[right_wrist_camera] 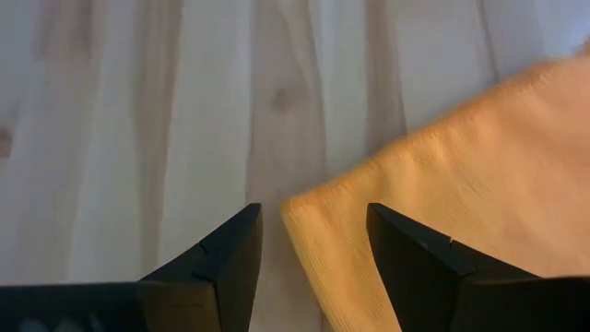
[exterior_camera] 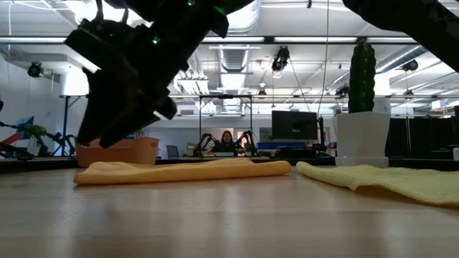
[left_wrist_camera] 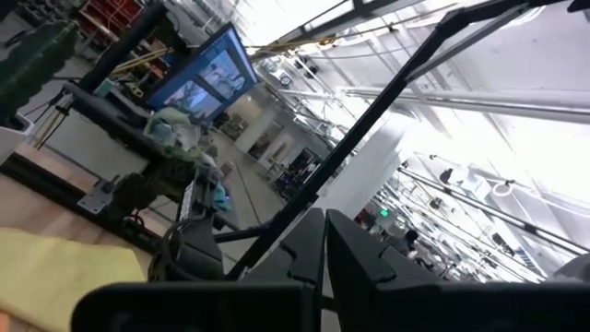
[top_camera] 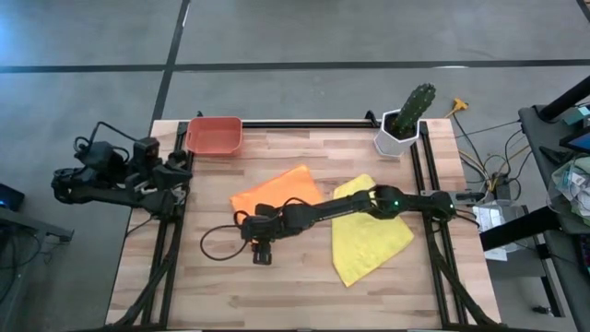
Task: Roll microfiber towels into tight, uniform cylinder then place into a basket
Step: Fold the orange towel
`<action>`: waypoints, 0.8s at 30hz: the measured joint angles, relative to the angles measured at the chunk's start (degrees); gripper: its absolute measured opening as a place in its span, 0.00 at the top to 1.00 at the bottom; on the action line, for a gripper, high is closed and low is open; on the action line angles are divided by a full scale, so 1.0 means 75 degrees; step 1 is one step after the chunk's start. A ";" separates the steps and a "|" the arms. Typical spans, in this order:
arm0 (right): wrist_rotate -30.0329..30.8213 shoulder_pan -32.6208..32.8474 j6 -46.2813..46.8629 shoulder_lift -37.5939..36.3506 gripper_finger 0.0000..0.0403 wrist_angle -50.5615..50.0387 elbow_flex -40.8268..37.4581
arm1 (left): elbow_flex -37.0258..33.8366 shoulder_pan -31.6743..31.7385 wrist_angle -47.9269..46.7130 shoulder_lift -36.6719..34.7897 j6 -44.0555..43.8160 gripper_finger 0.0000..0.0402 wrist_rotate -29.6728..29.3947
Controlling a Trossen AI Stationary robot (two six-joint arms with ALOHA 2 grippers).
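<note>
The orange towel (top_camera: 277, 192) lies flat near the middle of the table (top_camera: 295, 286), unrolled, its near corner just at my right pincer (right_wrist_camera: 313, 242). In the right wrist view that corner (right_wrist_camera: 304, 217) sits between the two spread fingers, which hold nothing yet. To do this well, I judge I should come down so both fingertips straddle the corner, pinch only the top edge, and start the roll square to the towel's side so the cylinder comes out even. A skewed pinch would likely give a cone.

The cloth looks soft and finely ribbed, bright orange, lying slightly rumpled. The yellow towel (top_camera: 369, 232) lies just beside it, partly under my right arm. The basket (top_camera: 214, 136) sits at the table's far left corner, well apart. My left pincer (left_wrist_camera: 324, 267) is closed and empty, parked high above the table's left side.
</note>
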 joint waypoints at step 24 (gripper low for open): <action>0.0071 0.0104 0.0157 -0.0017 0.53 0.2344 -0.1783 | -0.0047 0.0000 -0.0071 0.0177 -0.0233 1.00 -0.0015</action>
